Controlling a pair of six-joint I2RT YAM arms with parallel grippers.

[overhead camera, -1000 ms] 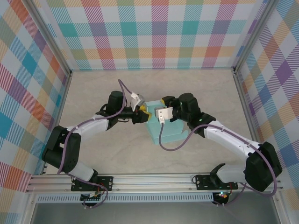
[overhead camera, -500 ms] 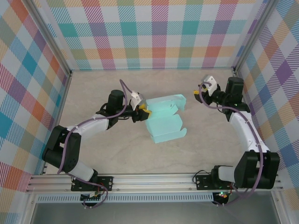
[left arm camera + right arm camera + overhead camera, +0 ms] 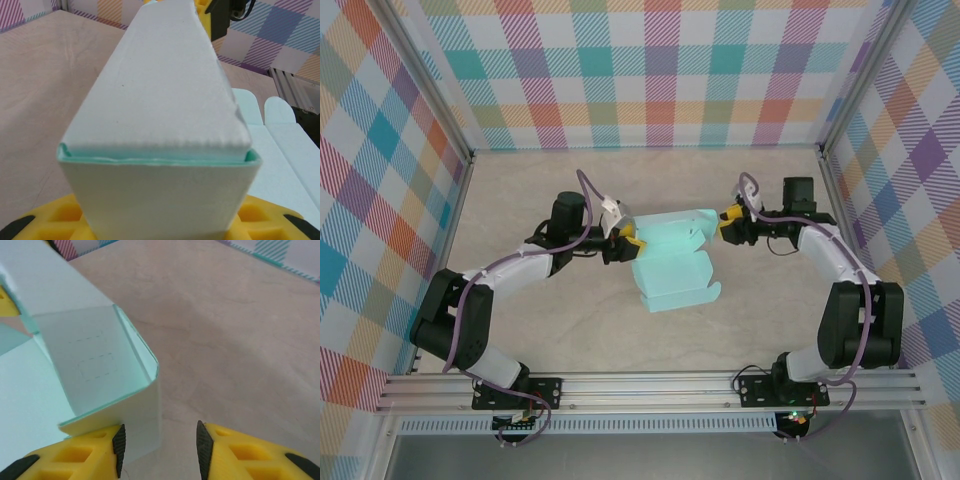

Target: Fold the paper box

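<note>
At the near edge of the worktop (image 3: 520, 330) the 2 arm bases sit side by side, and both arms reach inward toward the middle. There is the paper box (image 3: 675, 275), mint-coloured and half formed. Its nearer part is a shallow rectangular shell that is held up above the worktop. Behind it a second panel stands up, with a rounded flap at its right end.

The left gripper (image 3: 626, 240) is at the box's left end. In the left wrist view its yellow fingers (image 3: 45, 222) sit on either side of a card wall of the box (image 3: 160, 100) and are clamped on it.

The right gripper (image 3: 728, 222) is at the far right end of the box, beside the rounded flap. In the right wrist view this gripper (image 3: 160, 442) has its fingers apart with bare worktop between them. A folded corner of the box (image 3: 95, 360) rests against the inner face of the left-hand finger (image 3: 75, 455), and the other finger is clear of the card. 2 faint dashed rectangles mark the inner panel.

Beyond, plaid walls (image 3: 660, 70) rise at the far edge.
</note>
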